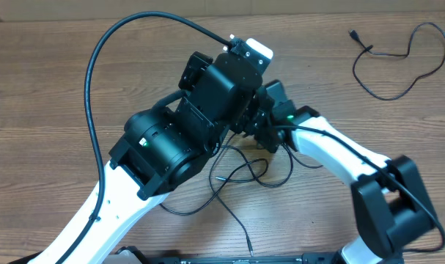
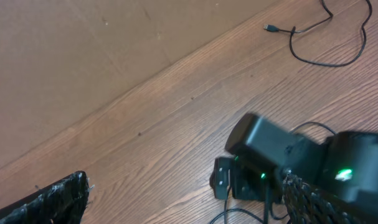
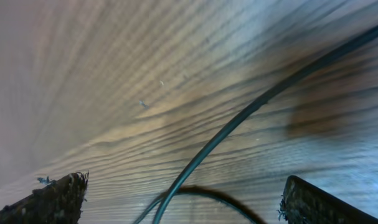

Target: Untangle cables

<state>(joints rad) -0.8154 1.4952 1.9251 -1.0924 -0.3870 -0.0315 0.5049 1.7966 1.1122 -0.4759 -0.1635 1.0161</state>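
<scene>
Two arms crowd one spot near the middle of the counter (image 1: 46,81), and that crowding is the main hazard noted. At the left, the thick fixed lead (image 1: 92,110) of the left arm arcs high over the boards; in my judgement a wide swing could sweep it into the work. The left gripper (image 2: 179,202) has its fingers spread wide with no cord between them, so it has no hold on anything. Beneath and between the two wrists, toward the near edge, lies the tangle of cables (image 1: 237,176): thin black loops crossing one another, with one end running out toward the near edge. The bulk of the left arm hides part of it from above, so the crossings cannot be read fully. The right gripper (image 3: 182,208) is low over the wood, fingers apart, with one strand (image 3: 238,118) passing through the gap; whether it touches either finger cannot be told. If that claw pressed together there and pulled while the left held no counter-strand, the knot would likely tighten or the whole bundle would slide. The wrists sit very close together, so a lift by either one risks a knock. At the far right corner a separate cable (image 1: 398,59) lies loose and well apart from the rest; I see no risk to it.
</scene>
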